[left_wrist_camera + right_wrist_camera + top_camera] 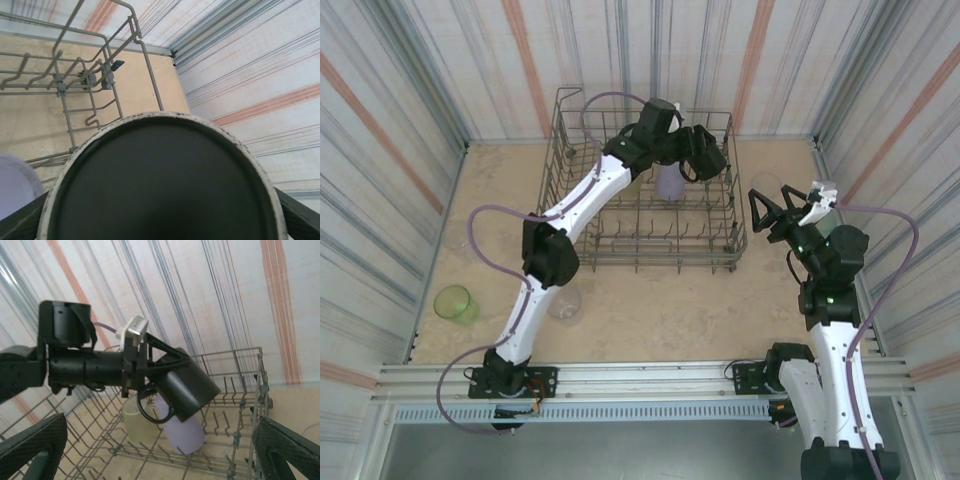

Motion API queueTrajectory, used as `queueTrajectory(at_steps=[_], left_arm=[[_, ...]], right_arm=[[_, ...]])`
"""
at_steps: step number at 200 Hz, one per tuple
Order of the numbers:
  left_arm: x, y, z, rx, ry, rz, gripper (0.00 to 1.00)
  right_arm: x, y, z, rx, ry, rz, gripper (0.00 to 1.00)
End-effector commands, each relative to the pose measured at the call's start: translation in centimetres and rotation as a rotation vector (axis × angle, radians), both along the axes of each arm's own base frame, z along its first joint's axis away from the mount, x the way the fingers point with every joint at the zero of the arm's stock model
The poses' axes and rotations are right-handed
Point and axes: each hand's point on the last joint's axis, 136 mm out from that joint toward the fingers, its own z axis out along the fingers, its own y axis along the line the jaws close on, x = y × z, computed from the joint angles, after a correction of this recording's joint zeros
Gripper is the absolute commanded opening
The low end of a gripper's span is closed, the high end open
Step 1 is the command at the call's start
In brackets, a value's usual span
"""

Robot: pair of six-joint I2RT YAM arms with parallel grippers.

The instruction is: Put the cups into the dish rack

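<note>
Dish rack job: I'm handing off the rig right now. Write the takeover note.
Left gripper: shut on the dark mug, held tilted above the dish rack, not yet set down.
Right gripper: open, empty, just right of the rack beside a clear cup.
Done: lavender cup and olive-yellow cup stand in the rack.
Left: place the mug; load the green cup and second clear cup from the table near the left arm, and the one by the right gripper.
</note>
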Motion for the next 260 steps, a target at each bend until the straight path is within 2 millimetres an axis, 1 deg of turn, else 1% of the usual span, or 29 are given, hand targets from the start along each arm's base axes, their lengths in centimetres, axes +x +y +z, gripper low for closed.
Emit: queueTrajectory(at_steps=[1,11,13,15,18,39,51,75,103,124,155,180,213,260], left_arm=[[-2.0,2.8,9.9,-0.028,-0.215,0.014,0.00],[-2.6,4.1,10.7,0.001,-0.243,0.038,0.00],[-2.6,4.3,10.5,0.011,-0.243,0.044,0.00],[-3.0,4.7,11.5,0.008,-0.262,0.049,0.00],[-3.3,5.1,11.8,0.016,-0.273,0.054,0.00],[-4.7,7.8,13.3,0.092,-0.336,0.093,0.00],[-5.5,9.3,13.5,0.137,-0.360,0.117,0.00],[-6.5,11.5,13.1,0.210,-0.382,0.149,0.00],[-7.1,13.2,11.6,0.298,-0.378,0.162,0.00],[-7.4,14.4,9.9,0.336,-0.360,0.172,0.00],[-7.1,16.5,6.8,0.366,-0.302,0.199,0.00],[-6.7,18.4,5.0,0.382,-0.269,0.232,0.00],[-6.2,20.7,3.7,0.406,-0.260,0.285,0.00],[-5.2,22.6,1.8,0.438,-0.234,0.319,0.00]], right_arm=[[-0.8,-0.2,-0.8,0.008,0.026,-0.014,0.99],[-1.2,-0.3,-1.1,0.003,0.031,-0.026,0.99],[-1.3,-0.4,-1.2,0.002,0.032,-0.027,0.99],[-1.3,-0.4,-1.2,0.001,0.032,-0.029,0.99],[-1.4,-0.4,-1.2,0.000,0.033,-0.032,0.99],[-1.8,-0.6,-2.0,0.011,0.068,-0.045,0.99],[-1.9,-0.4,-2.2,0.031,0.098,-0.031,0.99],[-1.7,-0.1,-2.8,0.058,0.145,-0.012,0.99],[-1.6,-0.3,-3.1,0.057,0.163,-0.028,0.99],[-1.6,-0.5,-3.3,0.062,0.169,-0.038,0.99],[-1.6,-0.4,-3.5,0.068,0.184,-0.037,0.99],[-1.6,-0.3,-3.6,0.071,0.190,-0.037,0.99],[-1.7,-0.1,-3.4,0.070,0.190,-0.038,0.99],[-1.6,0.1,-3.2,0.065,0.188,-0.040,0.99]])
